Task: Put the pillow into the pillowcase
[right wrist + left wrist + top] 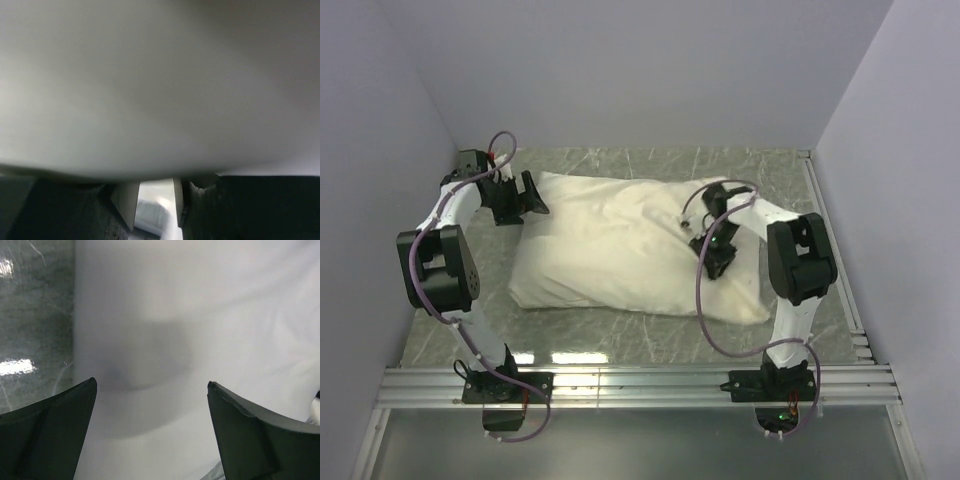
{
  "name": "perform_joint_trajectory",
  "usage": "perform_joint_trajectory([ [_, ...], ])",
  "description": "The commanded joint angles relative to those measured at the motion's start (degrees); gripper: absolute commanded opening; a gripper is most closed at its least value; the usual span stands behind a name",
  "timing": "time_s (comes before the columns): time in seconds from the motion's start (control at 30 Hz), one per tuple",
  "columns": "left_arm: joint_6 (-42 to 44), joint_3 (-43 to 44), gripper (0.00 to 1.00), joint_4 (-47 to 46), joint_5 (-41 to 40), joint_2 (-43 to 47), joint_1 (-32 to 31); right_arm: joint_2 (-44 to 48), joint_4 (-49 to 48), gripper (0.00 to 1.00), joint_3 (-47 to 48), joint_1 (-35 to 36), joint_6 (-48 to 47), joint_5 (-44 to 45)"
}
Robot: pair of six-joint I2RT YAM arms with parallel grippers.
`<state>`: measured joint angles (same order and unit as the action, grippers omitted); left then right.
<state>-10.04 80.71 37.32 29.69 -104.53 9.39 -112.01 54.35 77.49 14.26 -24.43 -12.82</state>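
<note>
Top external view: a plump, wrinkled cream-white pillowcase (620, 250) lies across the middle of a green marbled table (650, 160), between two white arms. The left gripper (535, 197) hovers at its far-left corner, jaws spread wide, holding nothing. The right gripper (717, 268) presses into the cloth's right part. Whether its narrowed jaws pinch fabric cannot be told.

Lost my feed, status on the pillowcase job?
Left claw open at far-left corner of pillowcase. Right claw pressed into fabric, grip unclear. Pillowcase plump, no yellow edge showing. Nothing blocking.
</note>
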Motion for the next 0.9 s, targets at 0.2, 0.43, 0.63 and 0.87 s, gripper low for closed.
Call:
perform_joint_trajectory([
  [0.2,3.71,0.77,0.98,-1.11,-2.27,7.67,-5.78,10.75,11.66,0.48,12.4,-4.83,0.6,-7.49],
  [0.43,2.31,-3.97,0.97,-3.04,-3.76,10.4,-6.75,8.92,11.75,0.47,11.11,-8.73,1.57,-5.11],
  [0.63,1.6,-5.21,0.98,-2.79,-10.52,13.56,-4.82,3.39,7.27,0.47,5.92,-7.32,3.5,-5.02],
  [0.87,4.94,-5.46,0.99,2.14,-11.16,11.98,4.23,-7.07,1.64,0.45,9.95,-8.37,6.75,4.2],
])
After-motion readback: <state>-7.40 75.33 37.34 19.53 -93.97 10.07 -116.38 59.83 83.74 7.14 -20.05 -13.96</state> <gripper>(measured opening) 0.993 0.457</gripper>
